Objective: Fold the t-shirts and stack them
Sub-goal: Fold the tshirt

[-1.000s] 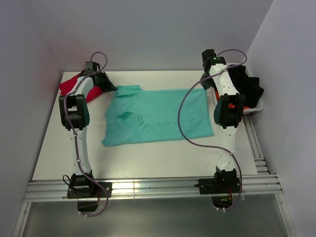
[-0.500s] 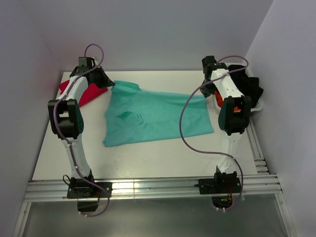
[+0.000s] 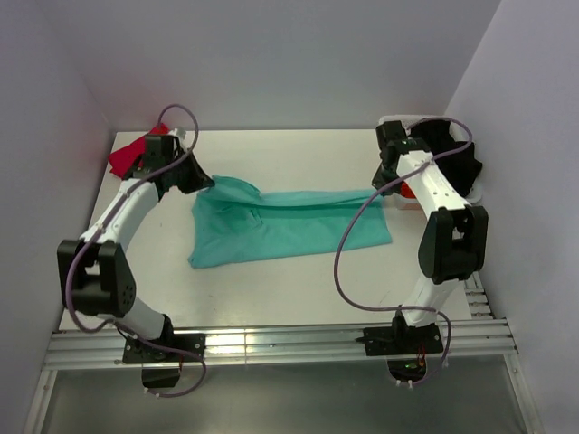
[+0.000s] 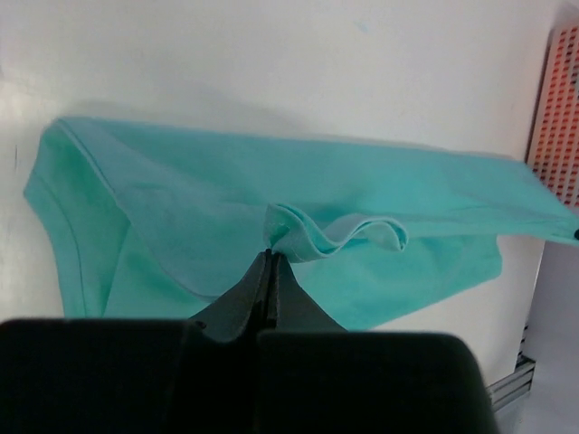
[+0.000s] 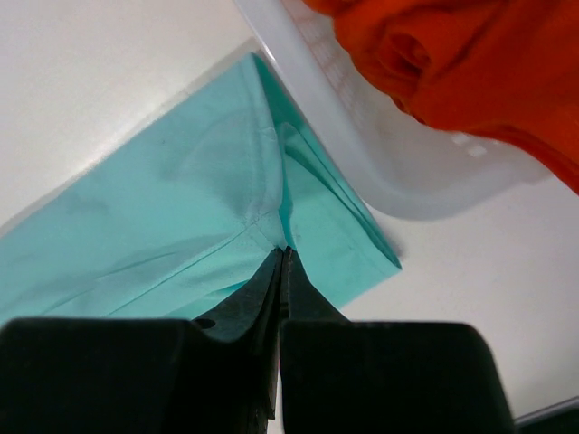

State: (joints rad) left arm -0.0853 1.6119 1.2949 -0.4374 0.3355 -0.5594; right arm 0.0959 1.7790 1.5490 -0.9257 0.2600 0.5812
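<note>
The teal-green t-shirt [image 3: 289, 226] lies across the middle of the table, its far edge lifted and drawn toward the near side. My left gripper [image 3: 206, 183] is shut on its far left corner, pinching a bunched fold [image 4: 308, 237]. My right gripper [image 3: 380, 185] is shut on its far right corner [image 5: 271, 221]. Both hold the far edge a little above the rest of the shirt. The crimson-red t-shirt [image 3: 131, 154] lies at the far left corner, behind my left arm.
A white basket [image 3: 443, 194] with black cloth [image 3: 452, 154] and orange cloth [image 5: 470, 63] stands at the right, close to my right gripper. Grey walls close in at the back and on both sides. An aluminium rail [image 3: 271, 344] runs along the near edge.
Both grippers have pulled the shirt's far edge toward the near side, so it folds over itself and looks narrower. Both arms have swung outward and nearer.
</note>
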